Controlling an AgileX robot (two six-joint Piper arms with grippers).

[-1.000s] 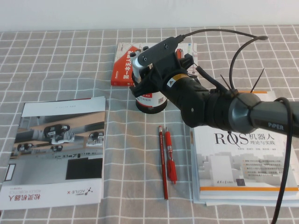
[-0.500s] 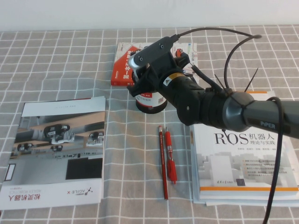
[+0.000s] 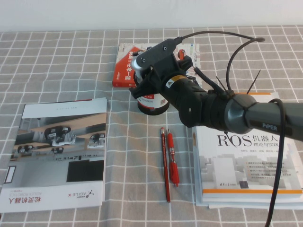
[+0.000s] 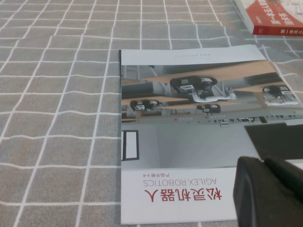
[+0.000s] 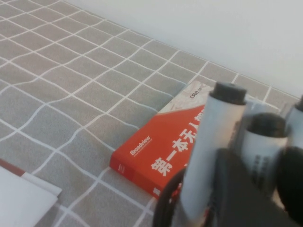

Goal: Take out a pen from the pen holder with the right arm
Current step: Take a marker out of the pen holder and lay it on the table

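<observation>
The pen holder (image 3: 152, 102), a black cup with a red and white label, stands at the table's far middle and holds several white markers with black caps. My right gripper (image 3: 142, 86) reaches down into it from above. In the right wrist view its two dark fingers (image 5: 236, 189) press either side of one white marker (image 5: 263, 142), so the right gripper (image 5: 263, 166) is shut on it. A taller marker (image 5: 208, 142) stands just outside the fingers. The holder's black rim (image 5: 163, 208) shows below. My left gripper (image 4: 271, 190) hovers short of the brochure, fingers together and holding nothing.
A red book (image 3: 124, 71) lies behind the holder. A red pen (image 3: 173, 158) and a red pencil (image 3: 165, 165) lie on the cloth in front of it. A ROS textbook (image 3: 246, 161) sits to the right, a brochure (image 3: 59, 151) to the left.
The right arm shifted slightly left and settled over the holder. Its fingers have drawn in around the marker. The pens on the table have not moved.
</observation>
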